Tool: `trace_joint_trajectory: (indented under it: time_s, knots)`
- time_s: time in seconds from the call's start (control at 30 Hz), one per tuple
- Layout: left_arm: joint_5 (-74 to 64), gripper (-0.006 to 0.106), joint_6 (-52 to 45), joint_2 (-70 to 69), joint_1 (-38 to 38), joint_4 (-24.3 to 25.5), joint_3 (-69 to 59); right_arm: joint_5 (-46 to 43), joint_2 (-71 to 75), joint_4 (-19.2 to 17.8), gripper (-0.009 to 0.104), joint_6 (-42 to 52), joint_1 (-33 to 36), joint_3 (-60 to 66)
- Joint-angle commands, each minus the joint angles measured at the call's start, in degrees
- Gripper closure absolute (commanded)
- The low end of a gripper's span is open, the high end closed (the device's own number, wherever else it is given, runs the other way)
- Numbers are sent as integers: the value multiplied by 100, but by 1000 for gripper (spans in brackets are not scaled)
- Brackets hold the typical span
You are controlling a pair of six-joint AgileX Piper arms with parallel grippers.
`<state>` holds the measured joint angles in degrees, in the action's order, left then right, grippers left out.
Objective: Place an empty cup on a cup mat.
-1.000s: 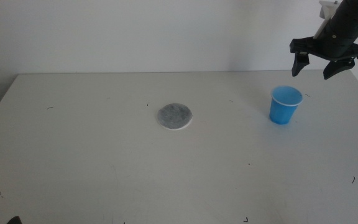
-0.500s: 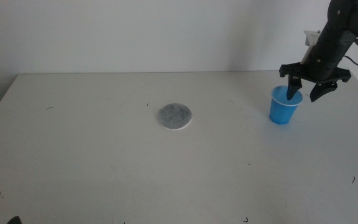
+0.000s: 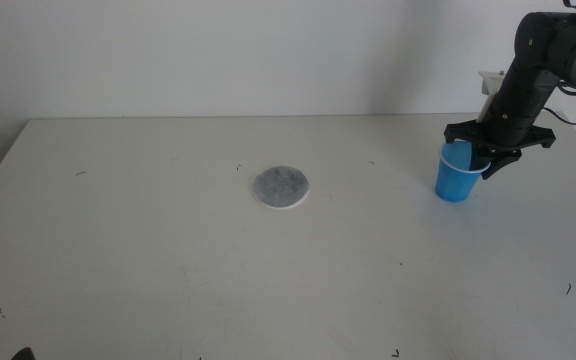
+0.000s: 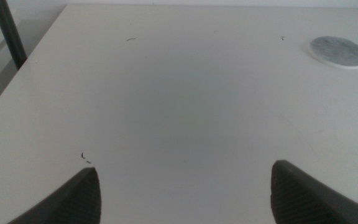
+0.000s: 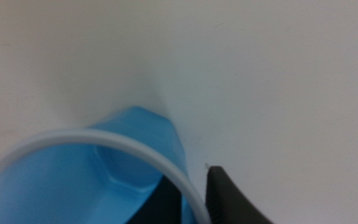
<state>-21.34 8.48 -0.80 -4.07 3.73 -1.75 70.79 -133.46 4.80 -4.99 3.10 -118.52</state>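
The blue cup (image 3: 456, 180) stands upright at the table's far right; its pale rim and lighter blue inside show at the lower left of the right wrist view (image 5: 92, 180). My right gripper (image 3: 480, 156) is down at the cup's right side, one jaw inside the rim and one outside, closed on the wall; in the right wrist view the gripper (image 5: 191, 194) straddles the rim. The cup is empty. The cup mat (image 3: 281, 187), a mottled grey disc with a white edge, lies flat near the table's middle, well left of the cup, and shows in the left wrist view (image 4: 339, 51). My left gripper (image 4: 185, 186) is open and waits at the near left.
The white table (image 3: 168, 260) has a few small dark marks. A white wall stands behind the table's far edge. The table's right edge is close to the cup. A dark post (image 4: 8, 34) stands beyond the table's left side.
My right gripper has come down from above and behind the cup to its rim, and its jaws have gone from wide open to closed on the cup's wall. The cup mat has not moved.
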Motion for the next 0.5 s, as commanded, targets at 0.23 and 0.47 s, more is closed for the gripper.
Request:
trace_joint_trajectory:
  time_s: [0.23,0.47]
  knots:
    - [384,-5,62,-15,6,2,34,331,593,-60,96,172,48,-147]
    - [384,-5,62,-15,6,2,34,331,1156,70,96,-15,369,-319]
